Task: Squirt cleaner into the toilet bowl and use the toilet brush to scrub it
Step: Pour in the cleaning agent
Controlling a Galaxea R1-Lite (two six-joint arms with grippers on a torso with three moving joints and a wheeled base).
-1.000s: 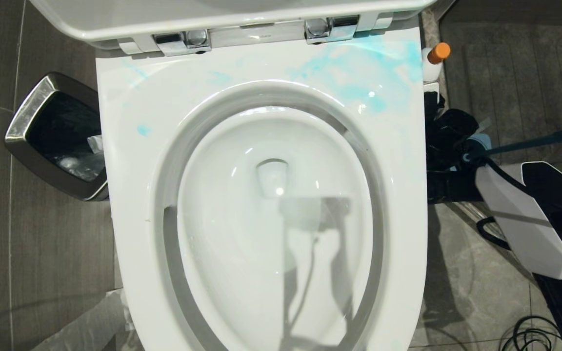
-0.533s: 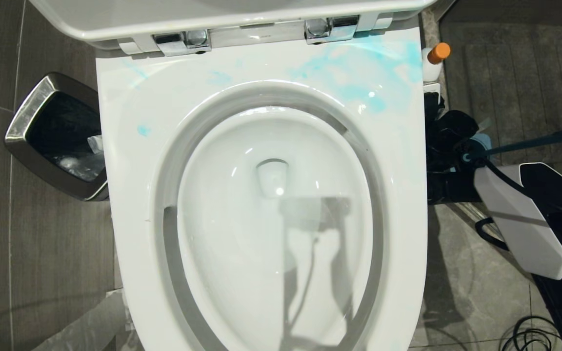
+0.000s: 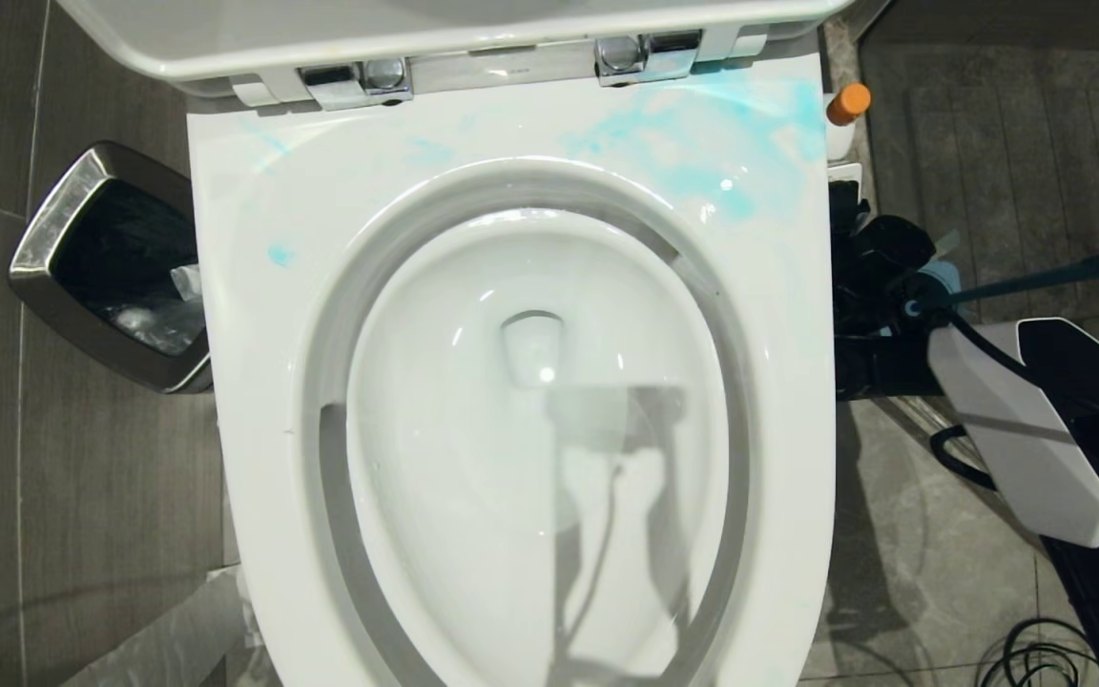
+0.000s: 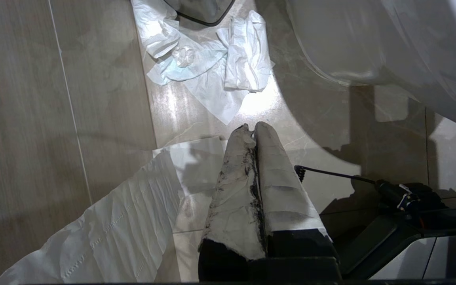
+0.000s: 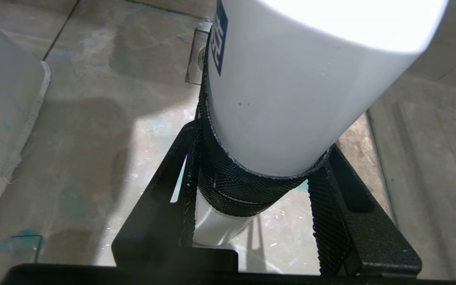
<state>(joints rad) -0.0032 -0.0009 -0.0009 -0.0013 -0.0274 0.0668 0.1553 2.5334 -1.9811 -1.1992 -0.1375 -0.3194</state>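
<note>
Cleaner bottle (image 5: pixel 287 91), smooth, light and likely squeezable, sits between the right gripper's (image 5: pixel 251 174) textured pads, jaws narrowing on its body.

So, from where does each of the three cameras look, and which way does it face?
Head view: high, facing down into the toilet bowl; the right arm shows.
Left wrist view: low, facing the floor; the left gripper, shut and empty.
Right wrist view: beside the toilet; the right gripper around the cleaner.
Shared: the toilet.

head view straight down over toilet bowl (image 3: pixel 530 401), wrist views near floor
</note>
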